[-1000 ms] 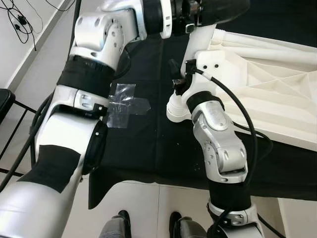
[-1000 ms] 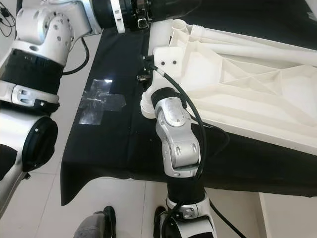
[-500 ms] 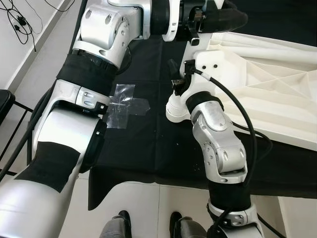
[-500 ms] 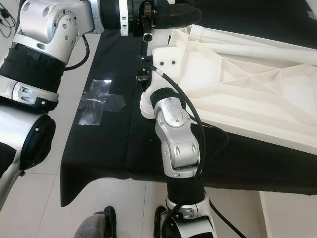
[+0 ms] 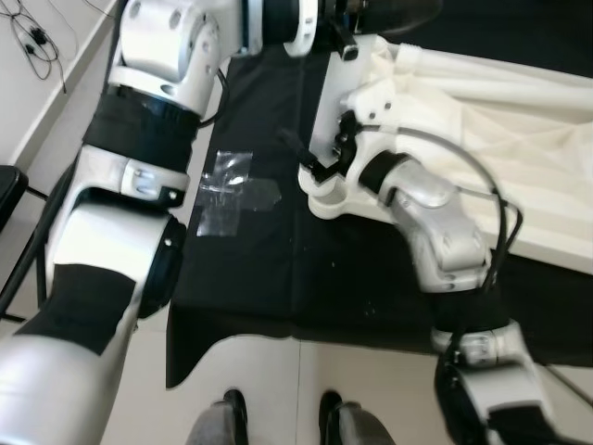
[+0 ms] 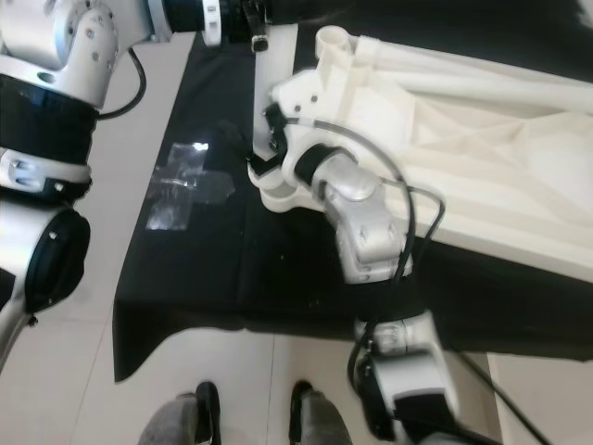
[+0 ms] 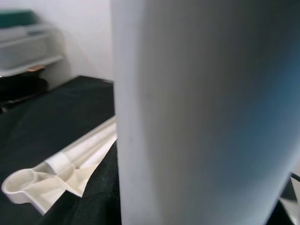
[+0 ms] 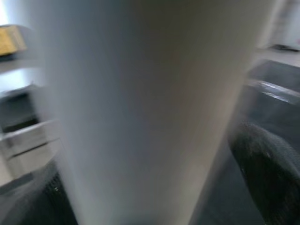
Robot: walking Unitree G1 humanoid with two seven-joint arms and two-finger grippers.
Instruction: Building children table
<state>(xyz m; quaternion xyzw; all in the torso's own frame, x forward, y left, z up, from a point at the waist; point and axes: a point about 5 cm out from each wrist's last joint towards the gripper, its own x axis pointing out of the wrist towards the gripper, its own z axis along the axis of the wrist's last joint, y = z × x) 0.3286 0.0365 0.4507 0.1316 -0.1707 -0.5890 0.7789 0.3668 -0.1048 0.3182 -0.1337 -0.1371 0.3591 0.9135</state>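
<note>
Jaws of both grippers are around the table leg. Upright table leg (image 6: pixel 275 97) stands over corner socket (image 6: pixel 281 195) of inverted tabletop (image 6: pixel 482 167); right gripper (image 5: pixel 320 167) lower, left gripper (image 5: pixel 347 23) above.

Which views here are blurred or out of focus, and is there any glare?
Left eye and right eye views: the right arm is motion-smeared, the tape cross fairly crisp with a faint sheen. Left wrist view: a white leg looms close and soft, the tabletop corner behind sharper. Right wrist view: blurred throughout, no strong glare.
</note>
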